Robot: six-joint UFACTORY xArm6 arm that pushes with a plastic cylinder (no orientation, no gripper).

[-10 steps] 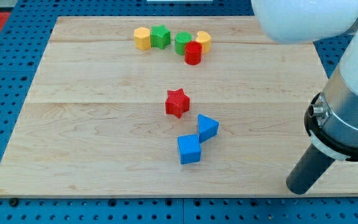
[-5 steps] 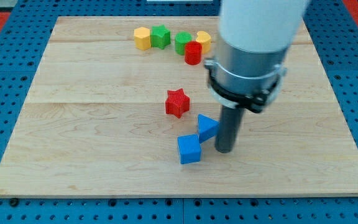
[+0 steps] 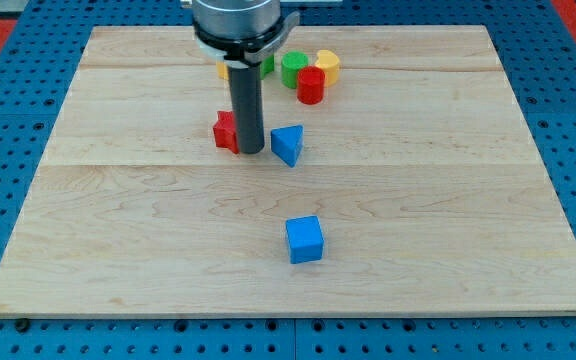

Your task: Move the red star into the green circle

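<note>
The red star (image 3: 225, 131) lies left of the board's middle, partly hidden behind my rod. My tip (image 3: 251, 152) rests on the board right against the star's right side. A blue triangular block (image 3: 288, 144) sits just to the right of my tip. The green circle (image 3: 294, 69) stands near the view's top, to the upper right of the star, with a red cylinder (image 3: 311, 86) and a yellow heart (image 3: 327, 65) close beside it.
A blue cube (image 3: 304, 240) lies alone below the middle. A yellow block (image 3: 225, 70) and a green block (image 3: 266, 66) near the view's top are mostly hidden behind the arm. The wooden board (image 3: 118, 250) lies on a blue pegboard.
My tip swept from the view's lower right up and left. The red star moved up-left, and the blue triangular block moved up away from the blue cube.
</note>
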